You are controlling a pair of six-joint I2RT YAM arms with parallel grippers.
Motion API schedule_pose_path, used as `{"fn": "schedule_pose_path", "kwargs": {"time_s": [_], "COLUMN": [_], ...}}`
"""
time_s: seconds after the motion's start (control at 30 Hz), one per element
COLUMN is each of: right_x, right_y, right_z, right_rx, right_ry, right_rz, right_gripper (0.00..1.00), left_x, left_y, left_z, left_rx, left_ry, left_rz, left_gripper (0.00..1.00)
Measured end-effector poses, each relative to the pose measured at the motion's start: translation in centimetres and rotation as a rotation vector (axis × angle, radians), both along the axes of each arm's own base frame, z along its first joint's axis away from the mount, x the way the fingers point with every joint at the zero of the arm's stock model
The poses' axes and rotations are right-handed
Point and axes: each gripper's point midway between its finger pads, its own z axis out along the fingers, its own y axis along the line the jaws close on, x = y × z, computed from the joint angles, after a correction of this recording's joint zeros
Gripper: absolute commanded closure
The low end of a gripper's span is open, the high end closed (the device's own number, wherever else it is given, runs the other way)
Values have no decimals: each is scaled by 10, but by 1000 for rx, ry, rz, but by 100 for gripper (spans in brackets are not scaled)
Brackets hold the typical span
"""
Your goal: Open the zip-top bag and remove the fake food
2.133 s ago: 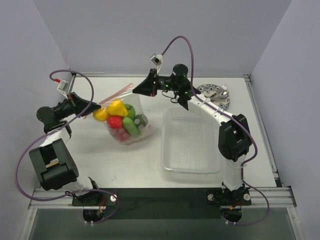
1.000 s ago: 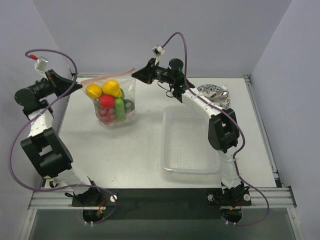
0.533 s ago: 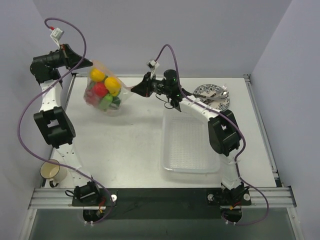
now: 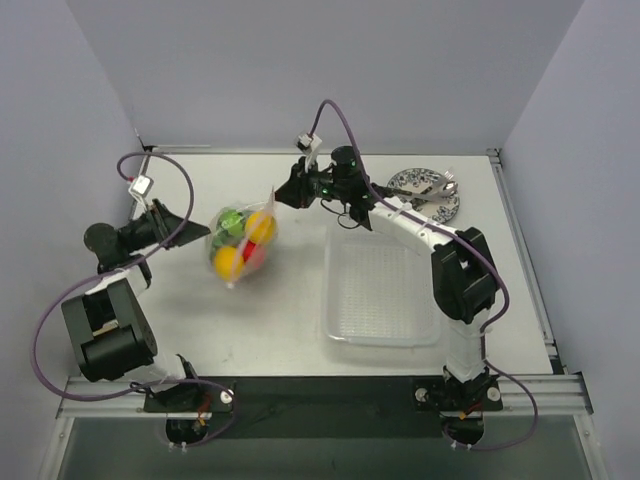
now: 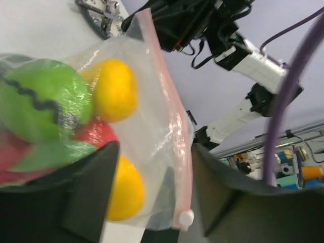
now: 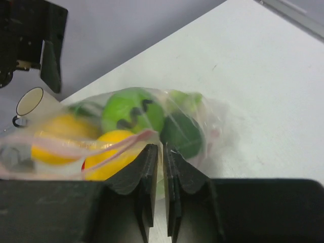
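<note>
The zip-top bag [image 4: 243,243], clear with a pink zip strip [image 5: 169,116], hangs slanted over the left middle of the table. Inside it is the fake food: yellow pieces [image 4: 228,262], a red one [image 4: 250,255] and green ones [image 4: 230,222]. My right gripper [image 4: 282,195] is shut on the bag's upper right corner; in the right wrist view the film sits pinched between its near-closed jaws [image 6: 162,148]. My left gripper [image 4: 190,226] stands open just left of the bag. In the left wrist view the strip and its white slider [image 5: 186,217] lie between the spread fingers [image 5: 152,152], not gripped.
A clear plastic tray [image 4: 380,290] lies right of centre under the right arm. Behind it at the back right sits a patterned plate with cutlery [image 4: 428,190]. A white cup [image 6: 30,104] shows beyond the bag in the right wrist view.
My left gripper has opened, let go of the bag and dropped from high at the back left to the table's left side. The bag has swung down and right, now hanging from the right gripper alone.
</note>
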Motion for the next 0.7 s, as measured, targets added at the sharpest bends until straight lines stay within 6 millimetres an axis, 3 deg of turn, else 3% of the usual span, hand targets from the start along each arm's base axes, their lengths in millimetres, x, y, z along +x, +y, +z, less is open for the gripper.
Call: {"fn": "schedule_pose_path", "kwargs": {"time_s": [0.03,0.07,0.13,0.2,0.37,0.43,0.47,0.53,0.63,0.7], "right_x": [-5,-10,-24,-42,-100,-118,-127,-136,-131,-122], "right_y": [-1,-2,-5,-9,-21,-25,-26,-29,-41,-54], "right_z": [-4,-8,-17,-26,-42,-44,-46,-47,-48,-50], "right_rx": [-10,-20,-41,-64,-129,-150,-168,-207,-269,-313], "right_ry": [11,22,50,80,118,120,118,110,83,66], "right_rz": [6,13,26,41,68,68,63,39,-43,-119], "right_gripper": [80,70,60,40,34,30,20,15,0,0], "left_x": [-12,-22,-42,-54,-64,-62,-58,-49,-27,-16], "left_y": [-3,-8,-20,-29,-36,-35,-34,-28,-10,8], "left_z": [-13,-23,-38,-44,-31,-21,-14,-3,8,8], "left_rx": [-7,-12,-16,-10,28,45,54,71,79,72], "left_ry": [16,27,40,30,-59,-101,-124,-164,-179,-159], "left_rz": [9,13,2,-13,-25,-26,-26,-19,22,74], "left_gripper": [3,3,3,3,3,3,3,3,3,3]}}
